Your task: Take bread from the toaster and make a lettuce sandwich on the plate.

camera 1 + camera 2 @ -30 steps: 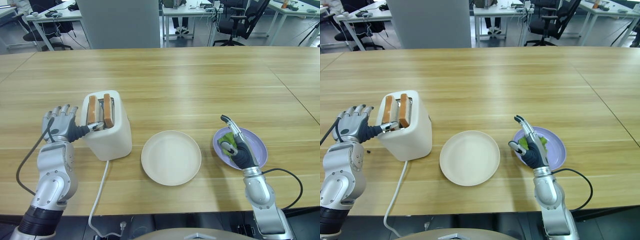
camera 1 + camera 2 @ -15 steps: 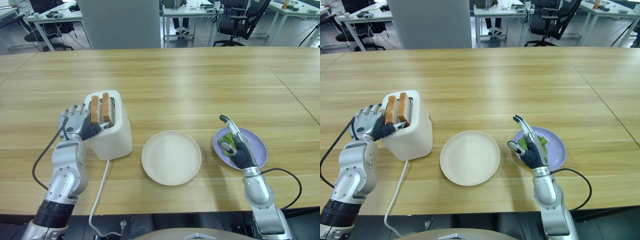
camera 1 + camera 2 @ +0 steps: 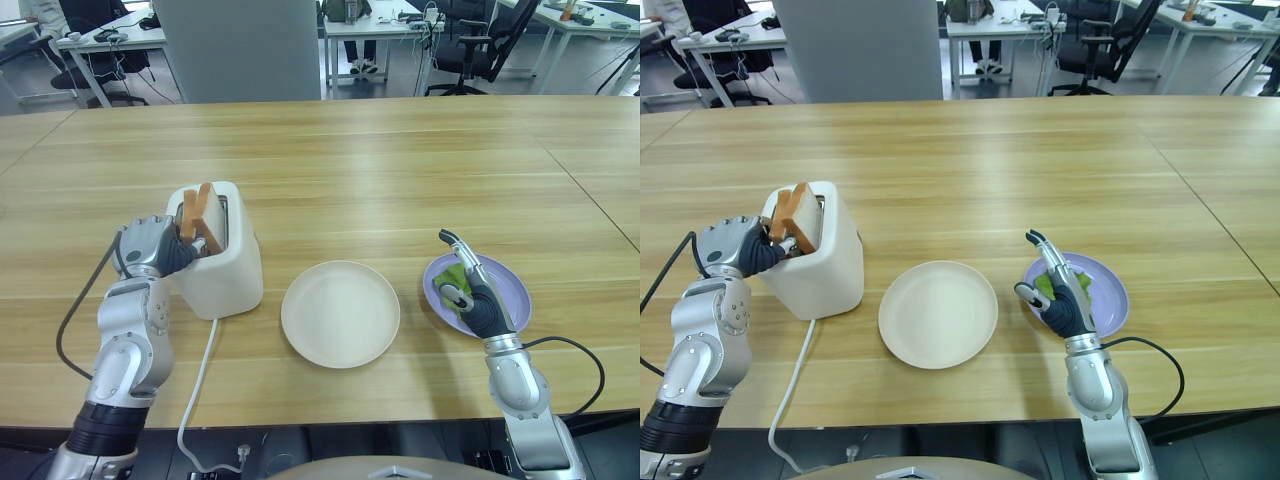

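Left hand (image 3: 148,252) sits at the left side of the white boxy toaster (image 3: 228,275). Its fingers are curled and pinch the outer toasted brown bread slice (image 3: 189,213), which leans to the right in its slot. A second toasted slice (image 3: 207,210) stands just beside it in the other slot, also tilted. The toaster rests on the light wooden table (image 3: 400,180), and its white power cord (image 3: 200,380) trails off the near edge. A round cream plate (image 3: 340,315) lies bare to the right of the toaster, near but apart from it. Right hand (image 3: 474,300) is held about level over the near-left rim of the round lilac plate (image 3: 508,285), fingers spread and holding nothing. A green lettuce leaf (image 3: 456,277) lies on that plate, just behind the hand.
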Available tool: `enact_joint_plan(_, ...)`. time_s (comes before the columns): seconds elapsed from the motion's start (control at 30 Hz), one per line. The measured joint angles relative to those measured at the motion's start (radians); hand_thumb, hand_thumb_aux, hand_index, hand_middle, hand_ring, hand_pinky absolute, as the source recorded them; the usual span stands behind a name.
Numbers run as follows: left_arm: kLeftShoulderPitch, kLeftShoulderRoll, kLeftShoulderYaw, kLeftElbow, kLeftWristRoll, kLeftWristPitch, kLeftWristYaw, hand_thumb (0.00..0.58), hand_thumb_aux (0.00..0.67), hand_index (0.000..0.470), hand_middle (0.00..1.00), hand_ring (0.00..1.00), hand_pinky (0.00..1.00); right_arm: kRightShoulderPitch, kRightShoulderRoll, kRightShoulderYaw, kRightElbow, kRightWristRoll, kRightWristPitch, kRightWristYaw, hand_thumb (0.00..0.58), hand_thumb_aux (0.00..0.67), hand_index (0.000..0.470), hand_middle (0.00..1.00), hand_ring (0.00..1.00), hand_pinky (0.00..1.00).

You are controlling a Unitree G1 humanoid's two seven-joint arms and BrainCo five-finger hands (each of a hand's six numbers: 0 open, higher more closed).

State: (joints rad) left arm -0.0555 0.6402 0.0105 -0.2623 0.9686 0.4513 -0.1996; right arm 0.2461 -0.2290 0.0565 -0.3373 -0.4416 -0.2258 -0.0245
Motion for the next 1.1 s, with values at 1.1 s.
enact_joint_plan(1.1, -0.094, 0.015, 0.126, 0.078, -0.165, -0.236, 0.264, 0.580, 0.670, 0.460, 1.00, 1.00, 1.00, -0.001, -0.002, 0.008, 0.000, 0.000, 0.000, 0.008, 0.000, 0.000, 0.000, 0.00, 0.00, 0.00)
